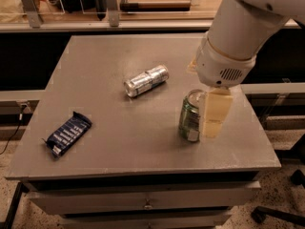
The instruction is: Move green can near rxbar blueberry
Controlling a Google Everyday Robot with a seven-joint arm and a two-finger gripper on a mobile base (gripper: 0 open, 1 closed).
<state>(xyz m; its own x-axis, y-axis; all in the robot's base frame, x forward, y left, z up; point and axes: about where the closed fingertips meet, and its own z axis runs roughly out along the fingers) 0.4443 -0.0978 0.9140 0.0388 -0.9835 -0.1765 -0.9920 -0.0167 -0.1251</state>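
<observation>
1. The green can (191, 116) stands upright on the right-front part of the grey table (95, 61). Its long axis is vertical and its silver top faces up.
2. The rxbar blueberry (68, 133) lies flat near the table's front-left corner, well apart from the green can. Its long axis runs diagonally, from the front-left end up toward the back-right, and the white lettering on the dark blue wrapper faces up.
3. The gripper (210, 126) hangs from the wide white arm (243, 32), which comes in from the upper right. It is down at the green can, and its pale cream lower part sits right against the can's right side, well above the tabletop.
4. That side of the gripper shows, and part of the other finger to the left of the arm's end; the rest is hidden by the arm and the can. The gripper is wide open, but I cannot tell whether it has hold of the can or only rests beside it.
5. A silver can (146, 80) lies on its side near the middle of the table, behind and to the left of the green can and apart from it. Its long axis is diagonal, the lower-left end nearer the front.
6. Drawer fronts (143, 202) show below the table's front edge.
</observation>
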